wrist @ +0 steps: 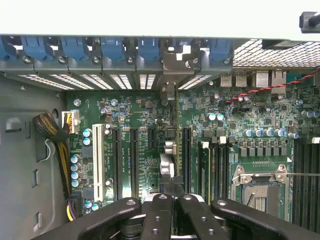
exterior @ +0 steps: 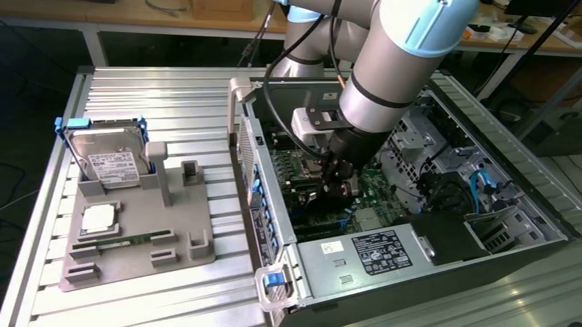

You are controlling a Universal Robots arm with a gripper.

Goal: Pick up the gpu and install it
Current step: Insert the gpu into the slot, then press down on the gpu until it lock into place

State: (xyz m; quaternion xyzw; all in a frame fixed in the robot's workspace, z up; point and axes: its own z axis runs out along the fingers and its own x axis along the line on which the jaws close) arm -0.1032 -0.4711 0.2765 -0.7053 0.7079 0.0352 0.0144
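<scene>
Now gripper closed on gpu, edge-on above motherboard.

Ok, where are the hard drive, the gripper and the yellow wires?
hard drive point(exterior: 109, 163), exterior view, its silver label face.
gripper point(wrist: 172, 199), wrist view, between its black fingertips.
yellow wires point(wrist: 63, 156), wrist view, middle of the bundle.

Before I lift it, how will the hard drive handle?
The hard drive looks a rigid metal box, probably heavy for its size. It stands on edge in the grey holder, so a side push may tilt it. Its smooth face may be slippery.
</scene>
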